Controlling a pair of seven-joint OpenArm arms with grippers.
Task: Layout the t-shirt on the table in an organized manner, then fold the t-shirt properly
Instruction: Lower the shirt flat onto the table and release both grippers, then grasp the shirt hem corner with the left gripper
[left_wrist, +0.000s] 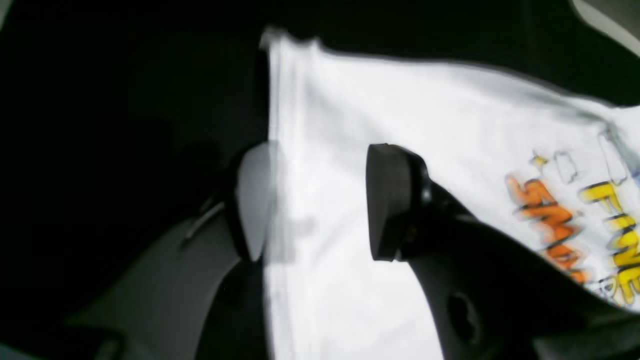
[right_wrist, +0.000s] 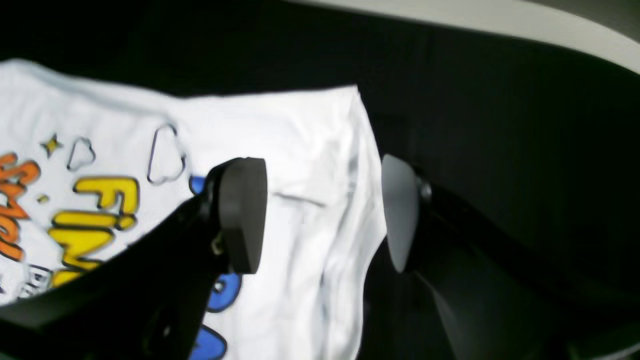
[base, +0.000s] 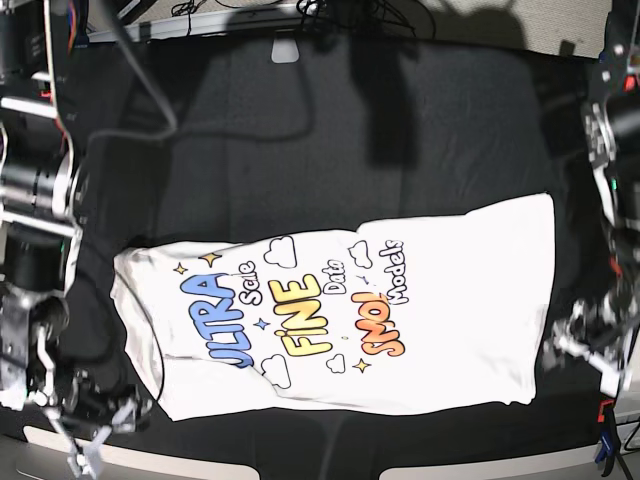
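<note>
Robotics lab: black-draped table (base: 400, 120), clamp (base: 603, 440) at corner, loose cables (base: 200, 10) along far edge.

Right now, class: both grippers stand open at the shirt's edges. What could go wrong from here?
1. The t-shirt lies skewed on the table, so a fold begun now would likely come out crooked.
2. Wrinkles sit by the right gripper; they may get folded in.
3. The left gripper straddles the shirt's edge, so closing could catch little cloth.

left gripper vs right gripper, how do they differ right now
The left gripper straddles a plain white edge of the t-shirt, near the orange lettering. The right gripper straddles a wrinkled edge beside the blue and yellow lettering. In the base view they sit at opposite ends of the shirt. Both are open, holding nothing.
</note>
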